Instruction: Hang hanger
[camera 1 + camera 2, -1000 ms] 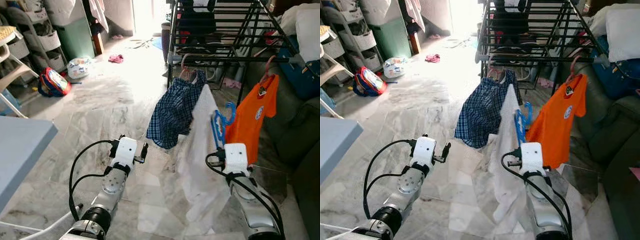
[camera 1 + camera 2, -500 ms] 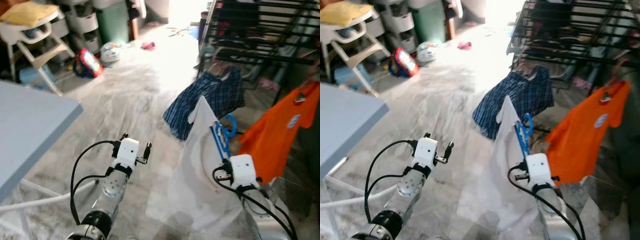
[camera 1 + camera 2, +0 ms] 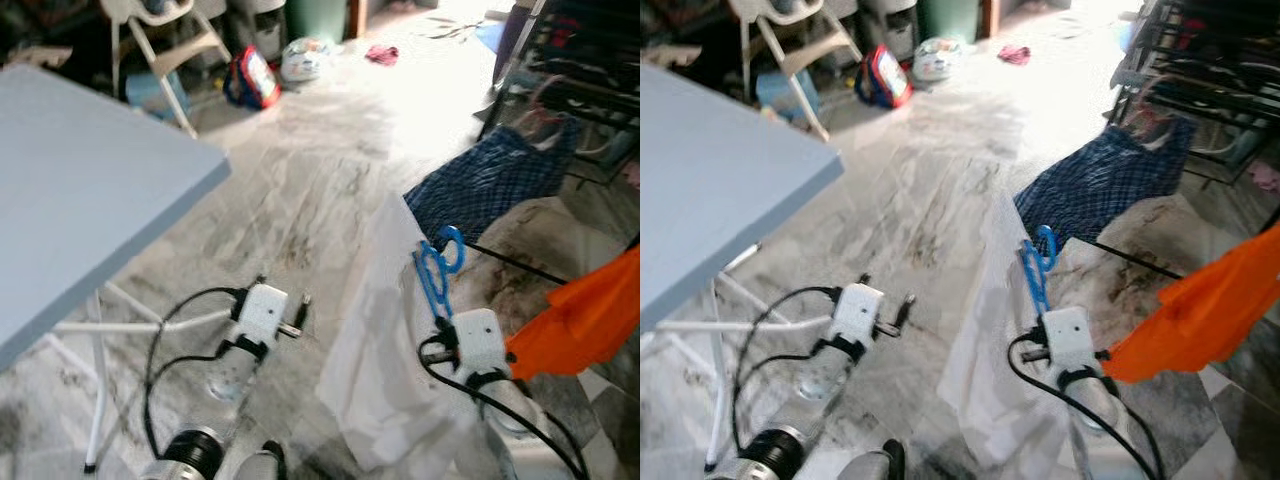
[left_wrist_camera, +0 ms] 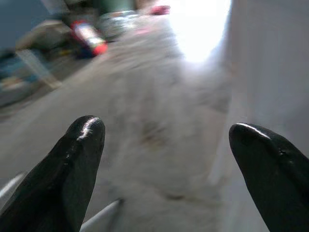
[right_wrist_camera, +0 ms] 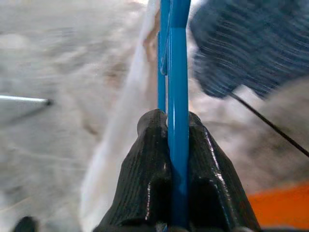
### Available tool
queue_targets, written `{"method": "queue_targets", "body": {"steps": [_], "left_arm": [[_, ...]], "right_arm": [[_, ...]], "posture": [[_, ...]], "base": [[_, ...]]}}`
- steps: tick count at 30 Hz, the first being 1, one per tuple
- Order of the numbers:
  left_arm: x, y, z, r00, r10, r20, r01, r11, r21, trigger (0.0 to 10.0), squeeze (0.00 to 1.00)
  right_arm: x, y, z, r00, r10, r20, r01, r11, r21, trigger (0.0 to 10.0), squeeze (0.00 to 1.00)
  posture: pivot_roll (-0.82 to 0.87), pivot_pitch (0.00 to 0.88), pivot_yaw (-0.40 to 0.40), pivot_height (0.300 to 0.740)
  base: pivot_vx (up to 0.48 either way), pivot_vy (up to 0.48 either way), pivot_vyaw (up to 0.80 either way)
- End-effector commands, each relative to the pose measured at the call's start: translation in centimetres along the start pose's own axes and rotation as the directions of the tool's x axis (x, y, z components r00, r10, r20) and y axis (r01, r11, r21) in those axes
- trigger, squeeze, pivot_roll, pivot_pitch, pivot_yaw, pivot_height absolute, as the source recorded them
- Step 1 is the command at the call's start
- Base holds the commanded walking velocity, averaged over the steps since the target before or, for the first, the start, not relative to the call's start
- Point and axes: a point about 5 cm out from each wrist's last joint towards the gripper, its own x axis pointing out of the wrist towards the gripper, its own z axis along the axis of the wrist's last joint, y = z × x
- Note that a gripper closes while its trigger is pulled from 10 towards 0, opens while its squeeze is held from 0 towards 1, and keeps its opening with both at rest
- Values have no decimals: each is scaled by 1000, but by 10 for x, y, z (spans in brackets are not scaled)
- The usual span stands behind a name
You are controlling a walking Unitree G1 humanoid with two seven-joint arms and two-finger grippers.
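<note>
At near right, the blue hanger (image 3: 436, 278) with its white garment (image 3: 385, 370) is clamped in the right end effector (image 5: 168, 145), left end effector (image 4: 164, 159) spread empty; the trailing cloth could be snagged or dragged along the floor (image 3: 300, 170), near the drying rack (image 3: 570, 60).

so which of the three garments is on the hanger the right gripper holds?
The white garment, draped on the blue hanger clamped in the right gripper. The plaid shirt and orange shirt hang apart.
</note>
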Motion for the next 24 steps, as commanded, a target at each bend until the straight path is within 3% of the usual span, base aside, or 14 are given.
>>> {"method": "queue_targets", "body": {"steps": [1,24], "left_arm": [[-1,-7,0,1000,-18,-2,18,1000,-10,10000,0],[0,-14,-3,999,-15,-41,13,999,-45,10000,0]], "right_arm": [[-2,-6,5,1000,-12,25,12,1000,-14,10000,0],[4,-8,13,999,12,39,-11,999,-33,10000,0]], "posture": [[-11,213,18,740],[-11,190,-2,740]], "base": [[0,0,800],[0,0,800]]}}
